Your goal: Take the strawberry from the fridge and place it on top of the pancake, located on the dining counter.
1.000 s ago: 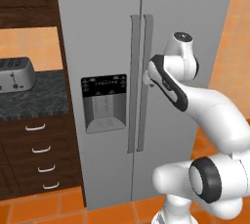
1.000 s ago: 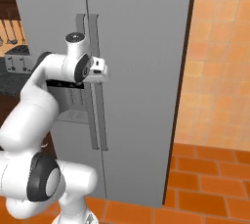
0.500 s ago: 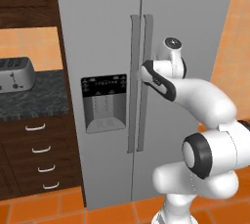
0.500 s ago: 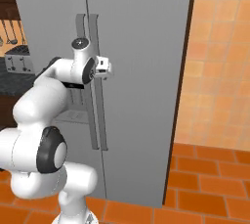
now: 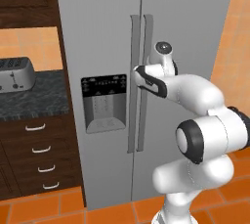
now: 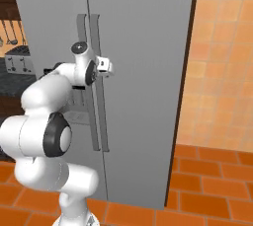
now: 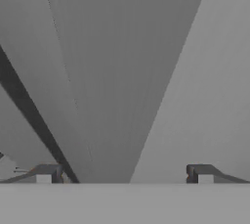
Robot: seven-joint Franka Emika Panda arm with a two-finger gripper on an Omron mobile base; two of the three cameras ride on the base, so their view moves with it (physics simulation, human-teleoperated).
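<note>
The fridge is shut, so the strawberry cannot be seen and is judged to be behind its doors. The pincer is held spread apart, its fingertips straddling the right door's handle. If it is closed off-centre, the handle could be missed or could slip free when pulled.

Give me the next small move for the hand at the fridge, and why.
Probably ease the hand forward until the right door's handle sits between its fingers, then close. The fridge doors are both shut, the fingers stand wide apart, and in the hand view grey door and handle surfaces run up between the tips, very close. Nothing is gripped yet, so the door cannot be pulled.
</note>
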